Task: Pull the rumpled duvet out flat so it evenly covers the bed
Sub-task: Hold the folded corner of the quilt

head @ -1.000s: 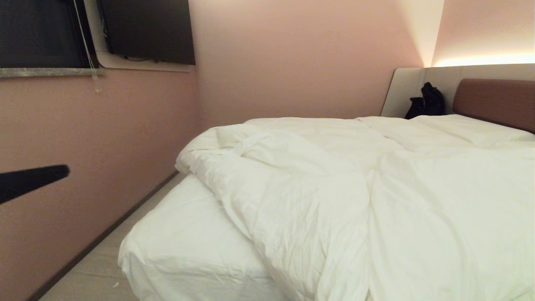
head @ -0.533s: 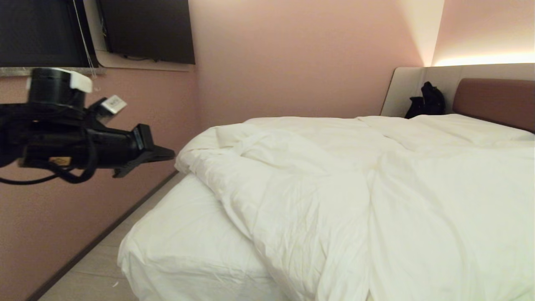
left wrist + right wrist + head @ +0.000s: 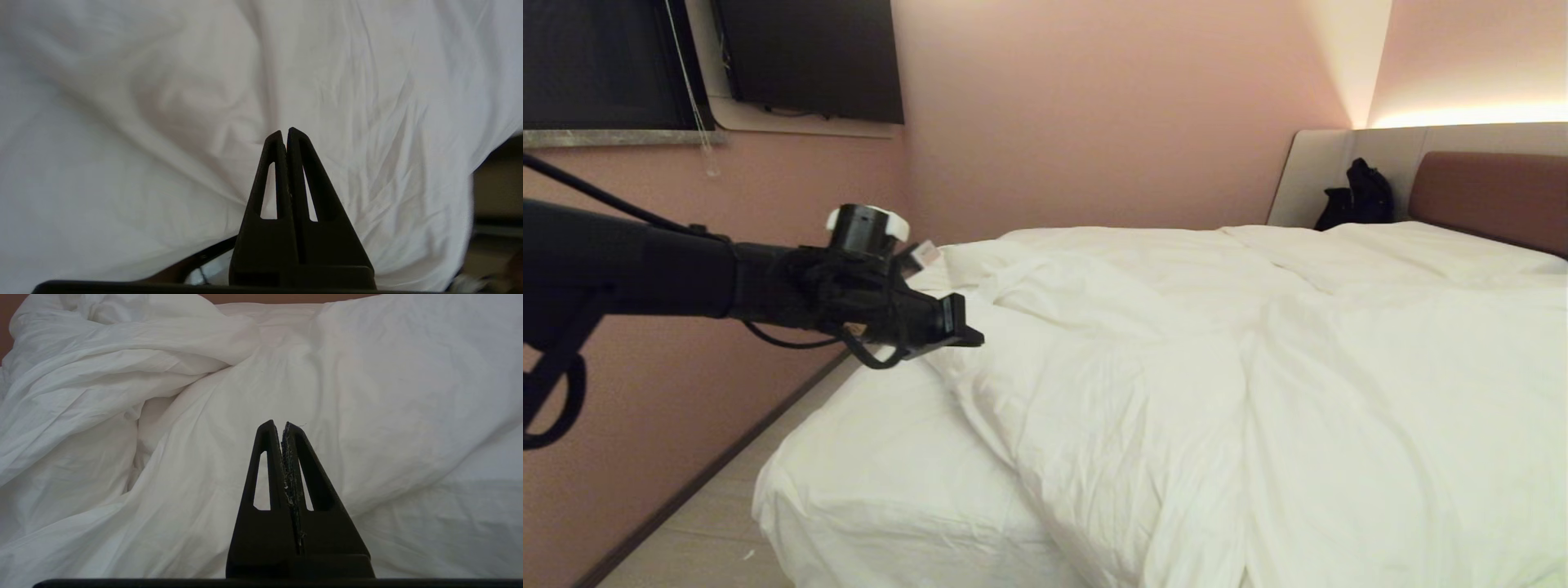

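The duvet (image 3: 1176,384) lies bunched across the middle and right of the head view, its near edge running slantwise from centre left down to the bottom centre. That leaves the lower-left corner of the bed (image 3: 882,490) bare, with only the flat sheet showing there, so the cover needs drawing down and toward that corner.

The left gripper (image 3: 968,336) reaches in from the left edge of the frame, held roughly level and pointing right, its tip over the rumpled fold at the duvet's left edge. Whether it touches the cloth I cannot tell from here. Its fingers are pressed together with nothing between them, as the left wrist view shows against white fabric (image 3: 163,102). I would judge it has to part them before it can take hold of that edge.

The right gripper (image 3: 282,425) is out of the head view; its own camera shows it clenched and empty too, pointing over crumpled duvet (image 3: 122,375), seemingly parked.

A dark bag (image 3: 1356,200) sits by the headboard (image 3: 1486,192) at upper right, well apart from the work.
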You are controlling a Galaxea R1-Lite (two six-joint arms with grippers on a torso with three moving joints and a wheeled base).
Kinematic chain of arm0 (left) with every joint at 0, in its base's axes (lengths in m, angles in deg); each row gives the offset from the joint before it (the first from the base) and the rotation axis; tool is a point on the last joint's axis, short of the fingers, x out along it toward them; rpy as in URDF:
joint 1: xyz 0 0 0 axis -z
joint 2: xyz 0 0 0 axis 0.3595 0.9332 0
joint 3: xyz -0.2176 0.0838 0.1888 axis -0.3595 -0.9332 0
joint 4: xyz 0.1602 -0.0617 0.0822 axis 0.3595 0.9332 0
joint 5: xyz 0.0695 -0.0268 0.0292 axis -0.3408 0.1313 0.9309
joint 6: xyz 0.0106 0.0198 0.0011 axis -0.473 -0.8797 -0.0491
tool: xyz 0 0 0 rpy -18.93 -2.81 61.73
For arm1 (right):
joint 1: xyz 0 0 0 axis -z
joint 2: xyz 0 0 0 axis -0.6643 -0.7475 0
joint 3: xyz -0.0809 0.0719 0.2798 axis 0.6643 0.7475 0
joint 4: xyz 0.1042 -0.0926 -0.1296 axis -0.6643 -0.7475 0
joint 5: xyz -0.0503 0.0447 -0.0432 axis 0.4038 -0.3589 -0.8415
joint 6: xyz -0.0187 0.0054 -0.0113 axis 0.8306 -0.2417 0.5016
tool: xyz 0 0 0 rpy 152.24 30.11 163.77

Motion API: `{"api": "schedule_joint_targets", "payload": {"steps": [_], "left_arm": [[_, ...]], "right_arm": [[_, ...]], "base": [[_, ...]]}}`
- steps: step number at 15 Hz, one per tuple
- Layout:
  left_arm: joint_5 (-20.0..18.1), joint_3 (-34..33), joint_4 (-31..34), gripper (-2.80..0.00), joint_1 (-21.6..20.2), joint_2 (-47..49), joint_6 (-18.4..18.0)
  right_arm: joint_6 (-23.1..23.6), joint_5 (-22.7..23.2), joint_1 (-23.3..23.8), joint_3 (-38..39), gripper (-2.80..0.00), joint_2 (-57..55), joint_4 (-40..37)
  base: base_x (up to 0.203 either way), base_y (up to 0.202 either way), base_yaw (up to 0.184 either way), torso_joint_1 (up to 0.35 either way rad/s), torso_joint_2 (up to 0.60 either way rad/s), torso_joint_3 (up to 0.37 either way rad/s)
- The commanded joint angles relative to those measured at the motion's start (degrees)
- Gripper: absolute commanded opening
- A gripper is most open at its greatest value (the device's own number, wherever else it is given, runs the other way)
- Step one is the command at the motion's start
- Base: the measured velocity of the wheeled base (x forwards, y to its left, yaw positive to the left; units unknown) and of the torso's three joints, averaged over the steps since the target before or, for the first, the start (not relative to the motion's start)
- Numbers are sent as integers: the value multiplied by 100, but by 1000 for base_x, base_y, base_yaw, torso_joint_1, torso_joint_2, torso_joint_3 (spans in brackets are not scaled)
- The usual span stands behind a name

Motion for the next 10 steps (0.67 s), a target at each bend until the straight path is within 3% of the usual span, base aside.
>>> {"api": "schedule_joint_targets", "payload": {"steps": [1,5,8,10], "left_arm": [[-13,110,-6,-280,253,397,-447],[-9,419,-7,-280,380,718,-884],[-38,442,-32,-280,404,965,-2090],[-73,549,-36,-280,492,1061,-2486]], "right_arm": [[-1,-1,-2,1,-280,2,7],[-1,-1,-2,1,-280,2,8],[-1,-1,-2,1,-280,2,0],[-1,-1,1,1,-280,2,3]], "base": [[0,0,0,0,0,0],[0,0,0,0,0,0],[0,0,0,0,0,0],[0,0,0,0,0,0]]}}
